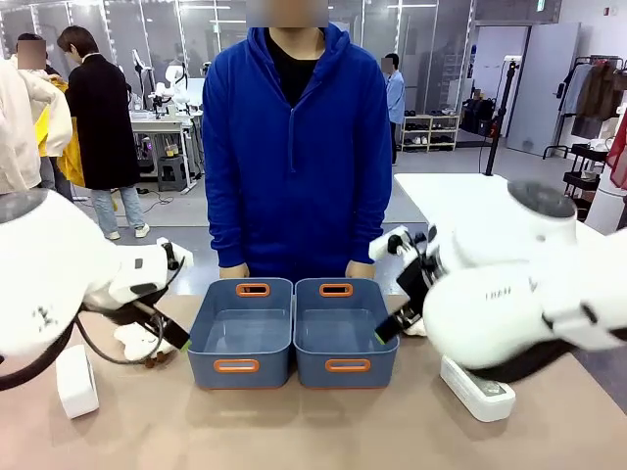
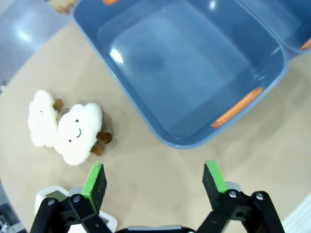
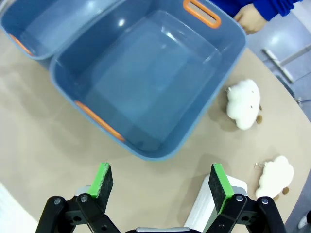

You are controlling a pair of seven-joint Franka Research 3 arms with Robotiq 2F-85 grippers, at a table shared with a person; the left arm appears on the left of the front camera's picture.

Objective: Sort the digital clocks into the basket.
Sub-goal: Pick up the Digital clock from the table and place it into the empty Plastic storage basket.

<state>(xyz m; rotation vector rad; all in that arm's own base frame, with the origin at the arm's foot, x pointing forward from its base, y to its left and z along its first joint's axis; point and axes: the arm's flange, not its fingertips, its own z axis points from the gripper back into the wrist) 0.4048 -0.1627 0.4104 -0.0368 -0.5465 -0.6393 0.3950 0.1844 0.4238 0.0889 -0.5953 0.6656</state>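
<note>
Logged left arm point(image 1: 59, 274) bent low, wrist turned inward. Found left gripper point(image 2: 154, 169) gaping, green pads point(image 2: 92, 179) well apart, aimed downward. Logged right arm point(image 1: 509, 294) folded likewise, with right gripper point(image 3: 161, 170) spread wide, tilted downward.

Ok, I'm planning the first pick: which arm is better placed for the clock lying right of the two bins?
Right. That digital clock lies just beside the open right gripper, under the right arm; the left gripper, also open, is beyond both baskets from it.
</note>
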